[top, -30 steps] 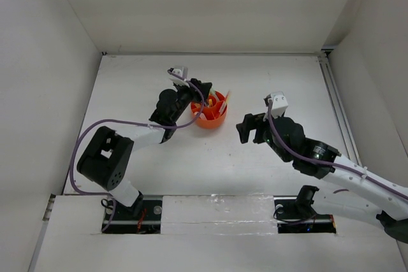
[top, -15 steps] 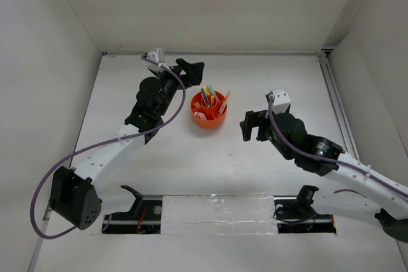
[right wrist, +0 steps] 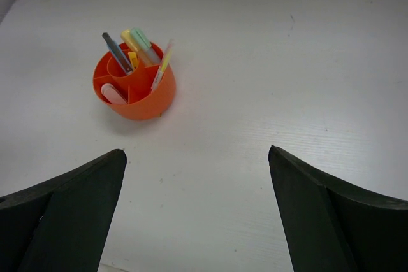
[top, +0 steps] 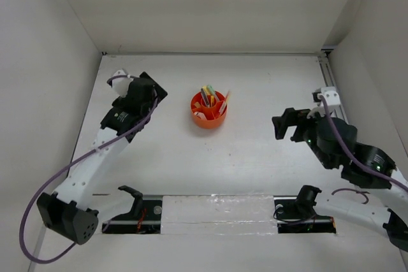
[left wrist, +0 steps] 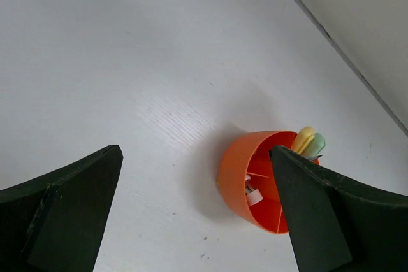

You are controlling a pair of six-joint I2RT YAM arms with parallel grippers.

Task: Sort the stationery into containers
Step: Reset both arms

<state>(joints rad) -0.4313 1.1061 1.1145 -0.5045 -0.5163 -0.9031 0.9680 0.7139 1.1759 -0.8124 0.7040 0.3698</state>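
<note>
"From above, is anything left out?"
"Not that I see. The orange organizer tub (top: 208, 110) holds the pens (top: 207, 93), between the left gripper (top: 148, 88) and the right gripper (top: 287, 125), well apart from both."
"Left wrist?"
"Fingers spread wide, holding nothing, tub to its right."
"Right wrist?"
"Spread and bare too. Markers (right wrist: 139, 44) and eraser (right wrist: 113, 93) are inside. Looks finished."

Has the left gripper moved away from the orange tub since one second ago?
Yes. The left gripper has pulled back to the left, away from the orange tub, which stays in place.
</note>
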